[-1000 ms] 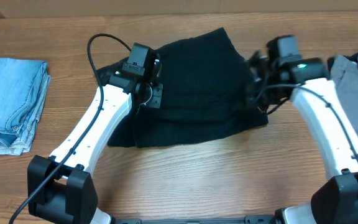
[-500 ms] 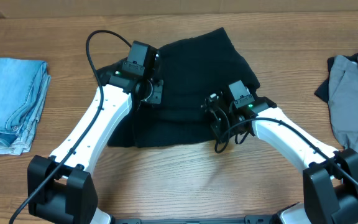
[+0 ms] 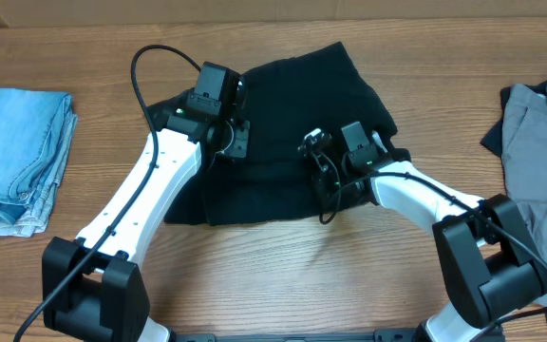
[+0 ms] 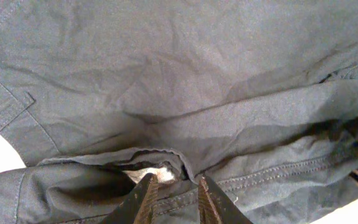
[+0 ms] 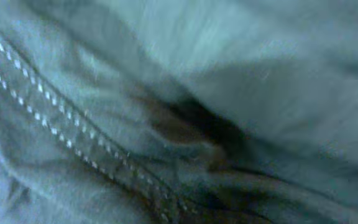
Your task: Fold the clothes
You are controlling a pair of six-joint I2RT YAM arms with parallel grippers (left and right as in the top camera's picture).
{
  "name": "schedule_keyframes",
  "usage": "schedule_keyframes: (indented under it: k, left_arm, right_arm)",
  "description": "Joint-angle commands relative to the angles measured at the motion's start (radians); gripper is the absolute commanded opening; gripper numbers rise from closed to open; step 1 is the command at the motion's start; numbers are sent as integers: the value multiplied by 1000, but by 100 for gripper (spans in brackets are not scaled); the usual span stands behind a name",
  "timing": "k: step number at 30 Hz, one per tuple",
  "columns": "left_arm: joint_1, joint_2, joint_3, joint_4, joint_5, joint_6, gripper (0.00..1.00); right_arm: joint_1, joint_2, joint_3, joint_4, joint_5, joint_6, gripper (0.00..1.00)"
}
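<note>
A black garment (image 3: pixel 292 95) lies crumpled in the middle of the table. It fills the left wrist view (image 4: pixel 179 74) and the right wrist view (image 5: pixel 166 93). My left gripper (image 3: pixel 237 142) is at the garment's left side; its fingers (image 4: pixel 175 190) are slightly open above a stitched hem fold. My right gripper (image 3: pixel 319 161) is low over the garment's front middle. The right wrist view is a blurred close-up of cloth and seam, so its fingers are hidden.
A folded stack of blue denim (image 3: pixel 17 152) lies at the left edge. A grey garment (image 3: pixel 539 142) lies at the right edge. Bare wood table (image 3: pixel 283 275) shows in front of the black garment.
My right arm swung from the garment's right edge to its front middle. The garment's right side looks much the same. The left arm has not moved.
</note>
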Motion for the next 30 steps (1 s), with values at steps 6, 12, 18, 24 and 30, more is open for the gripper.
schedule_keyframes:
  k: [6,12,18,24,30]
  left_arm:
    - [-6,-20,21,-16,-8,0,25]
    - [-8,-20,21,-29,251,0,12]
    - [-28,14,21,-42,253,1,9]
    - [-35,101,21,-48,257,1,4]
    - [-46,234,21,-24,252,0,4]
  right_arm:
    - [5,1,102,146,61,4,4]
    - [4,3,108,206,72,4,4]
    - [2,-5,369,-70,72,84,4]
    - [-116,-17,521,-686,131,263,4]
    - [-143,-2,441,-607,132,258,4]
